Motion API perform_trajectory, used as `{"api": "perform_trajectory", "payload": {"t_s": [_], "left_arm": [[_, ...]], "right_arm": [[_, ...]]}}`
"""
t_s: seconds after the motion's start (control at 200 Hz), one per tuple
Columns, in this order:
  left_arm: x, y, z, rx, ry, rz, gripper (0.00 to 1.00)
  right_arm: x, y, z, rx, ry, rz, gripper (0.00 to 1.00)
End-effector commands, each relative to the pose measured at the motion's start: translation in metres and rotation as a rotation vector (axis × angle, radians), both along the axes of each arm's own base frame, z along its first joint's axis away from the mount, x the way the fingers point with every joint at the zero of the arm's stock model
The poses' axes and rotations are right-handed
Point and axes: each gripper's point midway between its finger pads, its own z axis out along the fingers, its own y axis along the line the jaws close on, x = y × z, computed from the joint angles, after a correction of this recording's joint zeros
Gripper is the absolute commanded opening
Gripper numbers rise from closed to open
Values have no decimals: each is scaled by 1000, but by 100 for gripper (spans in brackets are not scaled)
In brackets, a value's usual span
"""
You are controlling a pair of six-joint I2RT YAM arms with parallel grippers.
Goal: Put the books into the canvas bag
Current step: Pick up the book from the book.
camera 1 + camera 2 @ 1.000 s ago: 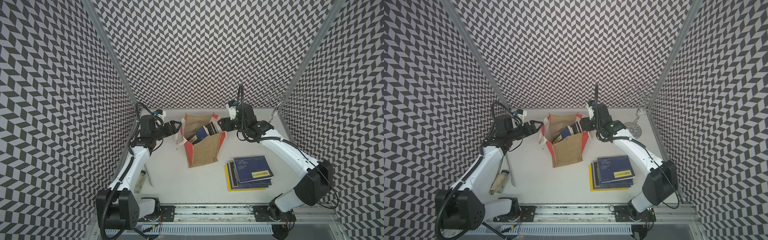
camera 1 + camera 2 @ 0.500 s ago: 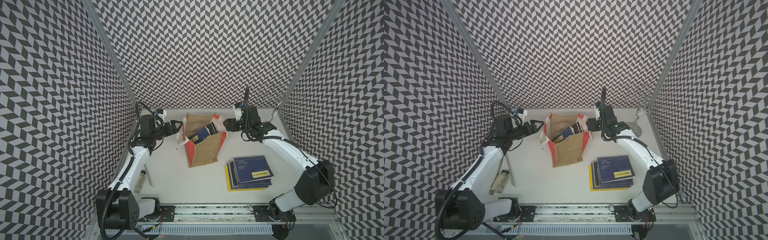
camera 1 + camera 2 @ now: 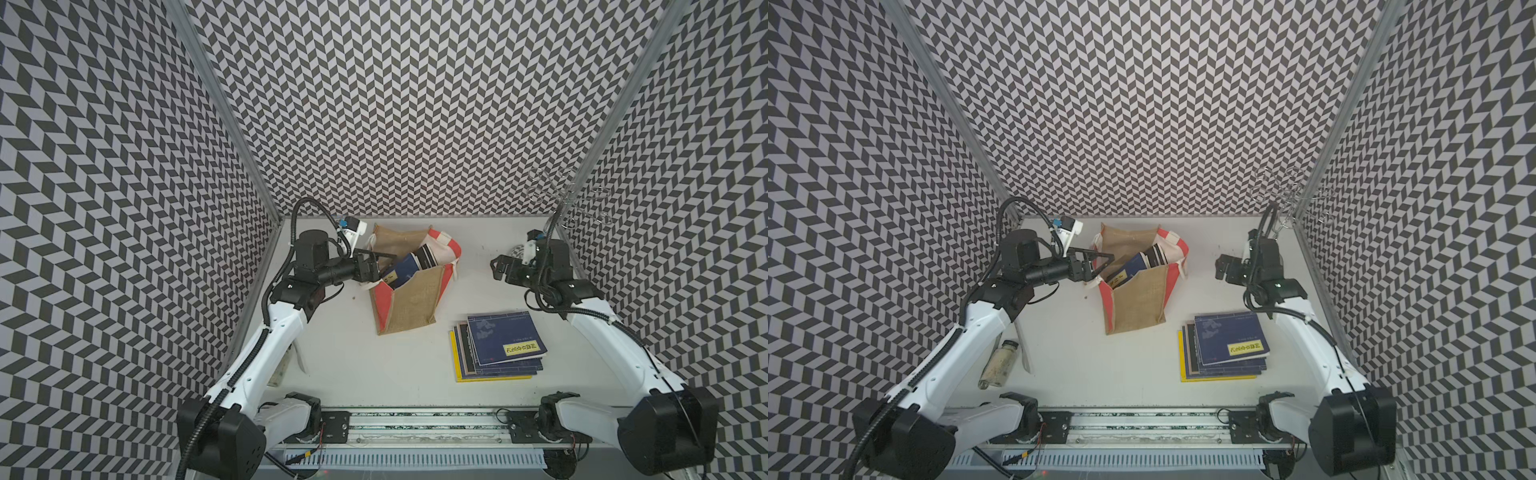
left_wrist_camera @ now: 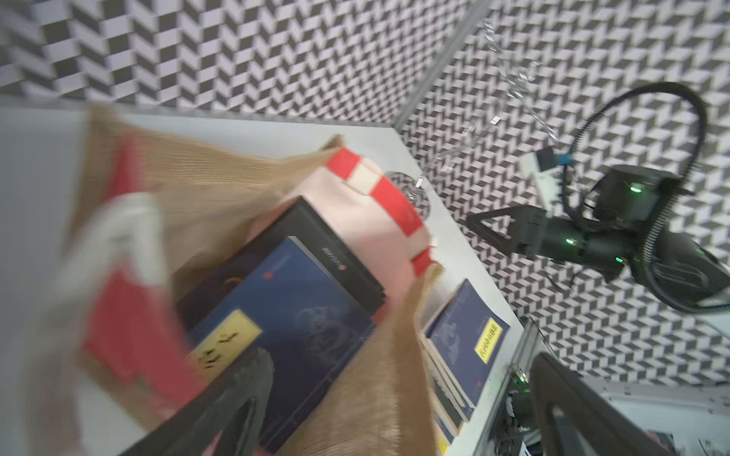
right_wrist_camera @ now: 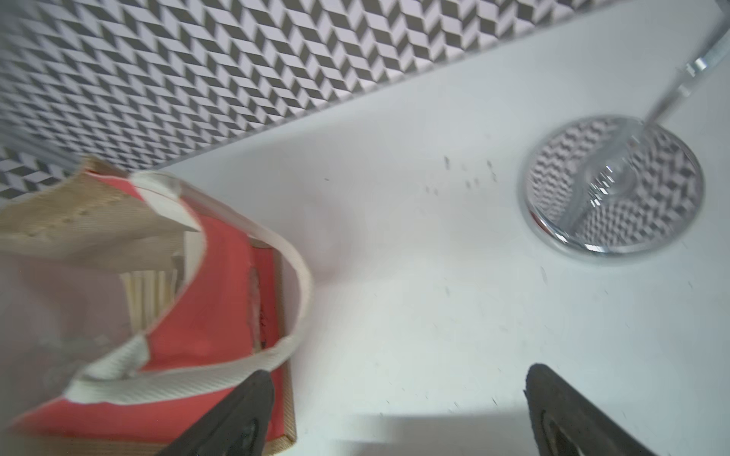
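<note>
Jute bag stands mid-table with books poking from its mouth; the left claw, spread and empty, sits at the mouth's nine-o'clock edge. At three o'clock, well apart, the right claw hangs spread and empty, with the stack near at five o'clock of the bag.

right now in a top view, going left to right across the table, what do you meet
glass bottle → left tool → canvas bag → stack of books → right arm
</note>
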Motion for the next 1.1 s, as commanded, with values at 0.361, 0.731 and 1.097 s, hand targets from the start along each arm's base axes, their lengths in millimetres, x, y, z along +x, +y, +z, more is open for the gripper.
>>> {"api": "perform_trajectory", "payload": {"t_s": [0.361,0.731,1.097], "left_arm": [[-164,-114,-49,6,19,-310,100],[-157,-160,-115,135,109,-223,100],[-109,-107,-157,171,271,-15,100]], "right_arm": [[-58,-70,-60,75,106,-398,99],[-100,-52,-132,206,255,-421,99],[-134,27,-180,262,418,-186,99]]}}
